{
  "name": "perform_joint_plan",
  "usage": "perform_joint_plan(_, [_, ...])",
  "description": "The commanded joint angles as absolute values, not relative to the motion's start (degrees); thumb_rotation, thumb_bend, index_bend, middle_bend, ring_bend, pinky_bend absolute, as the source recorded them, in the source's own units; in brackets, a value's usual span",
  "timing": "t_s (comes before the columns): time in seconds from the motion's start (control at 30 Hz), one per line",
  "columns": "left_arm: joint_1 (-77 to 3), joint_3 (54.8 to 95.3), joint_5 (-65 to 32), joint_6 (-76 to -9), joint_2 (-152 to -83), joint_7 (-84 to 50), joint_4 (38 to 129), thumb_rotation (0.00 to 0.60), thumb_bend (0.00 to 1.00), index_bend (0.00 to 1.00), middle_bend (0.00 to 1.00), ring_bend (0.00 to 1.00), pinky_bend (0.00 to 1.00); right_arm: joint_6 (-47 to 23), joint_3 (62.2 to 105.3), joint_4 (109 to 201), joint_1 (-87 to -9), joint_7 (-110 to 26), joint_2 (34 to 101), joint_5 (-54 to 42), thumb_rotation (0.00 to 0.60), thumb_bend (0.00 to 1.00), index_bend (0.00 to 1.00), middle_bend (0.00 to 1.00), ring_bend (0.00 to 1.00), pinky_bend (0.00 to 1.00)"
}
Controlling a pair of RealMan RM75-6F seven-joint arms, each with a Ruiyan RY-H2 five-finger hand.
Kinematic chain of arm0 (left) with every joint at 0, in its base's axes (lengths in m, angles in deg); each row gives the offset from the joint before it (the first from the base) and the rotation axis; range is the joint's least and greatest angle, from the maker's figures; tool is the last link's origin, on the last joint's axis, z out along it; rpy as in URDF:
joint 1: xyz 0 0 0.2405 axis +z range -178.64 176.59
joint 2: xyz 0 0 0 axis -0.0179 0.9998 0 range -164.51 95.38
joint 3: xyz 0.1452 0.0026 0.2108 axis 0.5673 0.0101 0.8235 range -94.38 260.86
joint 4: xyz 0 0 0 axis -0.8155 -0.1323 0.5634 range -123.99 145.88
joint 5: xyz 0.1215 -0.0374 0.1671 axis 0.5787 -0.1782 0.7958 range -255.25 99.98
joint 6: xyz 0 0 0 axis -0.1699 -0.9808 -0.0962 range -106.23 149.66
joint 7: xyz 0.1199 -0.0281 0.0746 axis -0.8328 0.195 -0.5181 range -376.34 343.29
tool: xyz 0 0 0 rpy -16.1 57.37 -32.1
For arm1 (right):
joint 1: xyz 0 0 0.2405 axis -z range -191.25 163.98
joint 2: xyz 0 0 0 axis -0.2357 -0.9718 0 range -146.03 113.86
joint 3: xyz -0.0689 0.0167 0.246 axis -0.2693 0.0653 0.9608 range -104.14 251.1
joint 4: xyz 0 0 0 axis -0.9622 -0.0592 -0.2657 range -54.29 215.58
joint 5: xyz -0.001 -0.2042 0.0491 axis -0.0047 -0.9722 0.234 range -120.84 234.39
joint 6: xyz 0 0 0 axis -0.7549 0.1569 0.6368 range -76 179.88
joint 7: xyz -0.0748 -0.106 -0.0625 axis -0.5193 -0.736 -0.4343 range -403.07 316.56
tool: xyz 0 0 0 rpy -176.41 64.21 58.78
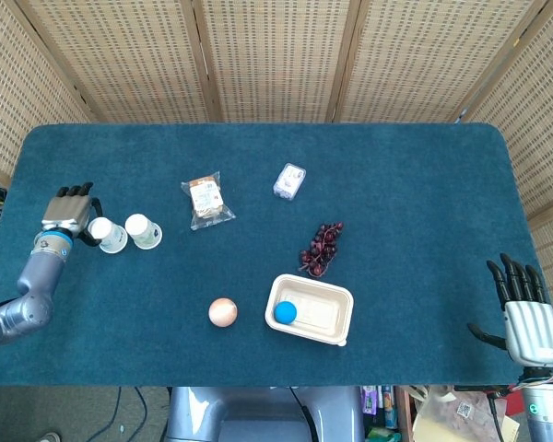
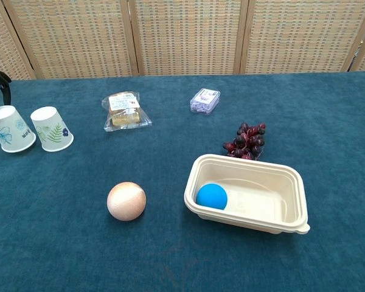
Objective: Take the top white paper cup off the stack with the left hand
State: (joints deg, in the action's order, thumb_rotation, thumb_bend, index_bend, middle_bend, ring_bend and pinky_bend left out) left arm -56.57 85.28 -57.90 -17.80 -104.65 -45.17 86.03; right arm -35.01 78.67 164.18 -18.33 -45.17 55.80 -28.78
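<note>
Your right hand hovers open by the table's near right corner. Your left hand holds the paper cup near the left edge beside a second cup — light, crushable, so grip its sidewall gently.

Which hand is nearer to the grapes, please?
The right hand, though neither is close: it hangs off the table's near right corner, while the left hand is at the far left edge, past the grapes and both cups.
</note>
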Motion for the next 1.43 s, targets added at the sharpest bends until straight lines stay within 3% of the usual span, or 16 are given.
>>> perform_joint_plan(0.03, [-56.73,85.31,-58.25,-18.32,-104.86,-45.56,86.01,0.600,0.27,0.38,0.00,0.00,0.00,-35.02,78.64,164.14,-18.34,-45.22,55.86,-28.84,0.600,0.03,0.00,0.00,0.00,0.00])
perform_joint_plan(0.27, [-56.87,85.49,-58.57,-18.44,-104.45,-46.33,86.60,0.600,0.27,0.16,0.00,0.00,0.00,-35.08,78.77,164.05,-18.36,-45.27,55.91,-28.75,0.600,0.04,0.00,0.00,0.00,0.00])
perform_joint_plan(0.37, [-56.96,85.57,-58.92,-18.23,-104.06,-46.58,87.01,0.600,0.27,0.14,0.00,0.00,0.00,-35.33,78.74,163.98,-18.30,-45.19,55.93,-28.96,0.600,0.03,0.00,0.00,0.00,0.00])
perform_joint_plan(0.53, [-55.20,81.71,-54.98,-19.77,-99.61,-40.85,92.17,0.600,0.27,0.13,0.00,0.00,0.00,-35.46,78.72,164.00,-18.21,-45.04,55.85,-29.00,0.600,0.03,0.00,0.00,0.00,0.00])
perform_joint_plan(0.6, [-53.29,79.30,-50.56,-22.32,-96.53,-36.85,96.43,0.600,0.27,0.12,0.00,0.00,0.00,-35.46,78.75,164.02,-18.23,-44.95,55.84,-29.01,0.600,0.03,0.00,0.00,0.00,0.00])
perform_joint_plan(0.67, [-50.02,76.85,-43.71,-28.11,-93.83,-31.94,101.95,0.600,0.27,0.06,0.00,0.00,0.00,-35.62,78.70,164.08,-18.18,-44.94,55.79,-29.17,0.600,0.03,0.00,0.00,0.00,0.00])
perform_joint_plan(0.8, [-43.77,75.65,-31.53,-38.27,-92.70,-24.95,108.59,0.600,0.27,0.00,0.00,0.00,0.00,-35.76,78.70,164.09,-18.20,-44.87,55.82,-29.38,0.600,0.03,0.00,0.00,0.00,0.00])
perform_joint_plan(0.9, [-38.28,77.96,-20.08,-47.11,-94.44,-22.33,111.20,0.600,0.27,0.00,0.00,0.00,0.00,-35.93,78.70,164.13,-18.19,-44.65,55.88,-29.57,0.600,0.04,0.00,0.00,0.00,0.00])
perform_joint_plan(0.93, [-35.70,80.88,-15.00,-51.18,-95.96,-24.76,111.72,0.600,0.27,0.00,0.00,0.00,0.00,-36.06,78.65,164.20,-18.23,-44.59,55.92,-29.86,0.600,0.04,0.00,0.00,0.00,0.00])
perform_joint_plan(1.1, [-28.25,86.43,-5.50,-63.19,-102.44,-34.23,111.13,0.600,0.27,0.00,0.00,0.00,0.00,-36.58,78.45,164.31,-18.33,-44.65,56.13,-30.85,0.600,0.03,0.00,0.00,0.00,0.00])
perform_joint_plan(1.43, [-20.36,90.22,0.48,-69.28,-109.62,-34.65,107.50,0.600,0.27,0.00,0.00,0.00,0.00,-37.86,78.39,164.71,-18.11,-44.89,55.92,-31.90,0.600,0.03,0.00,0.00,0.00,0.00])
